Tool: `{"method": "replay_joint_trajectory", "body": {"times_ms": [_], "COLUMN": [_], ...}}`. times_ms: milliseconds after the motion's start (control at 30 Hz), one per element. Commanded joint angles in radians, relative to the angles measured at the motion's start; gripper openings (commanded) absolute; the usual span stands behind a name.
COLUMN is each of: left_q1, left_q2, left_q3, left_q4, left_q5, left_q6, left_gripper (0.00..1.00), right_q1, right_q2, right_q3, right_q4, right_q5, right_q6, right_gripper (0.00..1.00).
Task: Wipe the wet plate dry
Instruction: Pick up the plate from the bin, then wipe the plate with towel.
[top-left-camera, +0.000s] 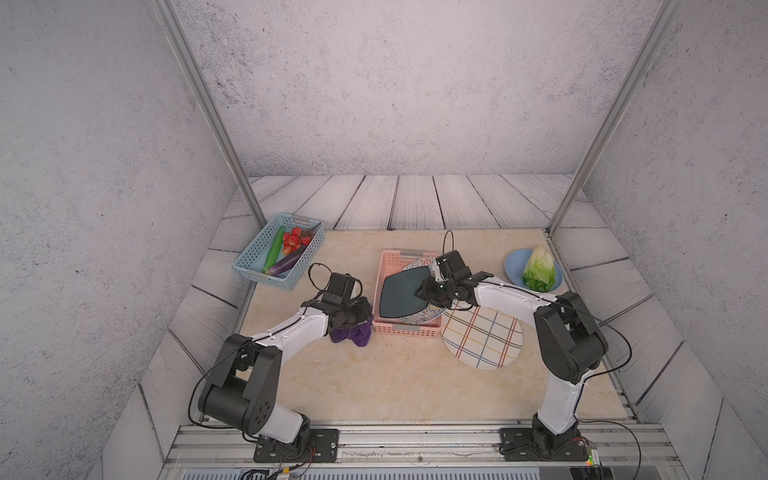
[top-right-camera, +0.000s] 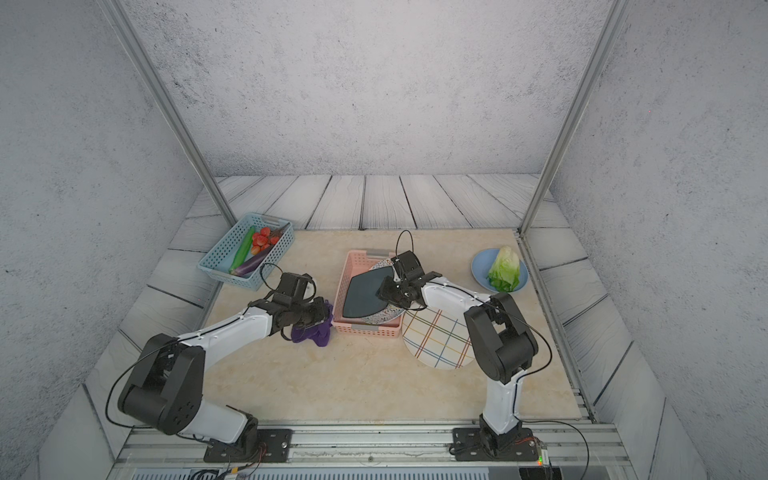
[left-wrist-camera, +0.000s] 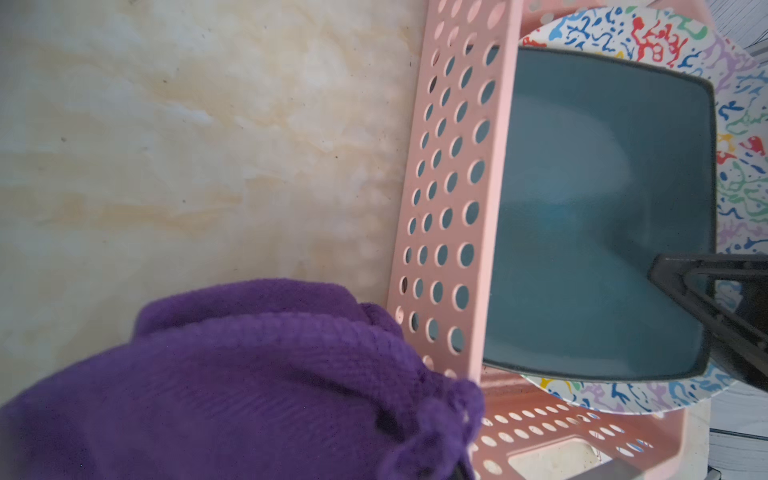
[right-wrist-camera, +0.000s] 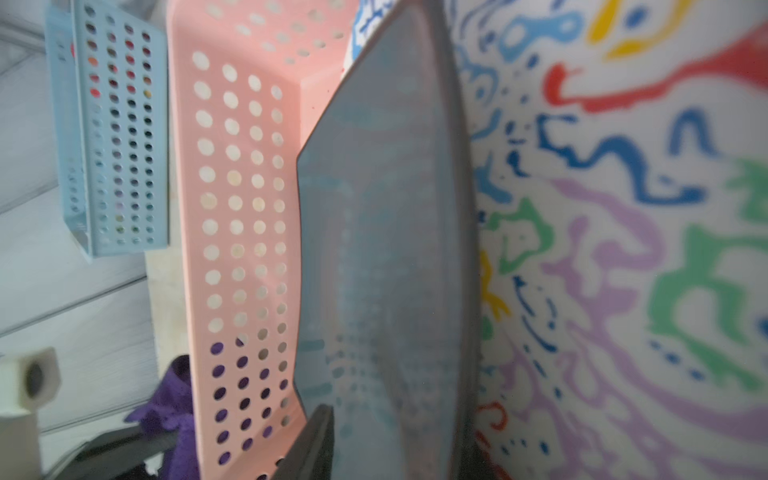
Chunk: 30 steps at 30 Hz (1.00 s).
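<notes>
Straddling the dark plate (top-left-camera: 399, 297) at its rim, presumably to lift it, your right claw (top-left-camera: 420, 292) shows no clear pinch: you cannot tell. Beneath the claw lie a squiggle-patterned plate (top-left-camera: 420, 319) and pink basket (top-left-camera: 385, 328); beyond the basket wall, your left claw (top-left-camera: 353, 322) clenches the purple cloth (top-left-camera: 358, 335), ready for wiping.

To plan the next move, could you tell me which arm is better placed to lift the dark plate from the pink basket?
Right. The right gripper straddles the rim of the dark plate in the pink basket; the left gripper is shut on the purple cloth.
</notes>
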Motion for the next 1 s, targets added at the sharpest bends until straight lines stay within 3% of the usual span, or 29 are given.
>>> {"method": "replay_joint_trajectory", "body": {"times_ms": [0,67,167,300,433,567,700,833,967], "left_q1": [0.002,0.003,0.005,0.004,0.001,-0.034,-0.105,-0.154,-0.194], "left_q2": [-0.043,-0.093,-0.2,-0.379,-0.479,-0.486,-0.438,-0.378,-0.398], "left_q3": [-0.013,-0.012,0.004,0.062,0.113,0.14,0.162,0.147,0.062], "left_q4": [0.01,-0.026,-0.103,-0.204,-0.186,-0.134,-0.105,-0.066,-0.057], "left_q5": [0.02,-0.006,-0.046,-0.079,-0.018,0.048,0.041,0.137,0.052], "left_q6": [-0.004,0.007,0.027,0.061,0.043,-0.02,-0.014,-0.031,-0.094], "left_gripper": [0.0,0.0,0.0,0.0,0.0,0.0,0.0,0.0,0.0], "right_q1": [-0.001,-0.003,-0.003,-0.004,0.002,0.05,0.124,0.155,0.156], "right_q2": [0.024,0.012,-0.033,-0.162,-0.298,-0.415,-0.494,-0.532,-0.59], "right_q3": [-0.027,-0.022,-0.026,-0.045,-0.087,-0.17,-0.241,-0.257,-0.234], "right_q4": [0.018,0.019,0.025,0.056,0.095,0.208,0.345,0.459,0.494], "right_q5": [-0.015,-0.018,-0.02,-0.02,-0.052,-0.084,-0.071,-0.072,-0.055], "right_q6": [0.018,0.009,-0.001,-0.011,0.0,0.077,0.168,0.274,0.309], "right_gripper": [0.23,0.11,0.0,0.0,0.0,0.0,0.0,0.0,0.0]}}
